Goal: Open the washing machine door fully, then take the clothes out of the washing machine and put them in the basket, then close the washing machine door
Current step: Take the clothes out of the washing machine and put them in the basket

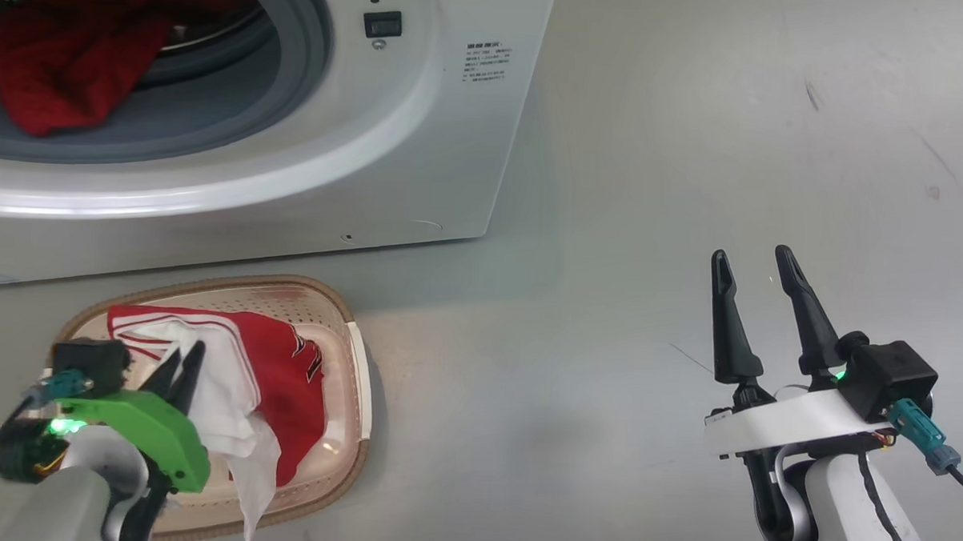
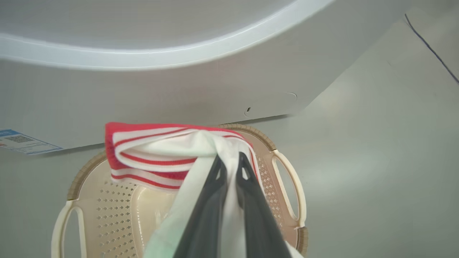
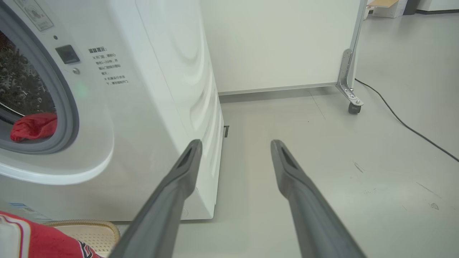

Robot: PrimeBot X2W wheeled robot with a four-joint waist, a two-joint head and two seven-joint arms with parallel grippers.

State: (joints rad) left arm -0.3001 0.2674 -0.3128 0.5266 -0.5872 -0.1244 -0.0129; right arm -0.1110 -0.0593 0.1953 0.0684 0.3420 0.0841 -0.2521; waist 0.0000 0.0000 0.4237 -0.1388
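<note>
Left claw (image 1: 183, 366), jaws pinched tight on the white fabric of a red-and-white striped garment (image 1: 286, 368), over the basket (image 1: 273, 284). Garment partly in the basket, one white end trailing over the near rim. Basket on the floor (image 1: 608, 307), just before the washing machine (image 1: 422, 140). Second red garment (image 1: 64, 72) in the open drum mouth. Right claw (image 1: 753, 257) spread wide, empty, well apart above the floor.
</note>
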